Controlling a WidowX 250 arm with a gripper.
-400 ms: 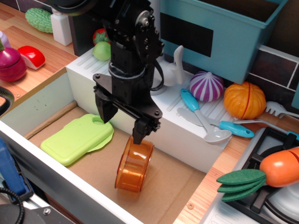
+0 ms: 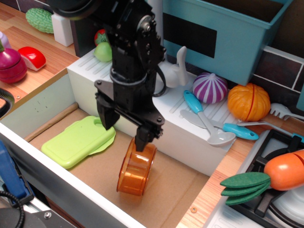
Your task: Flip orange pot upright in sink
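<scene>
Orange pot (image 2: 137,173) lies on its side on the brown floor of the sink (image 2: 175,190), open end toward 10 o'clock. Green cutting board (image 2: 78,141) lies flat at the pot's 9 o'clock. Gripper (image 2: 125,129) is directly above, fingers spread; right fingertip (image 2: 141,142) at the pot's upper rim, contact unconfirmed.

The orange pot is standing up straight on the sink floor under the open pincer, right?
Not quite. In the observation.image view the orange pot lies tipped on its side on the sink floor, under the open pincer.
</scene>
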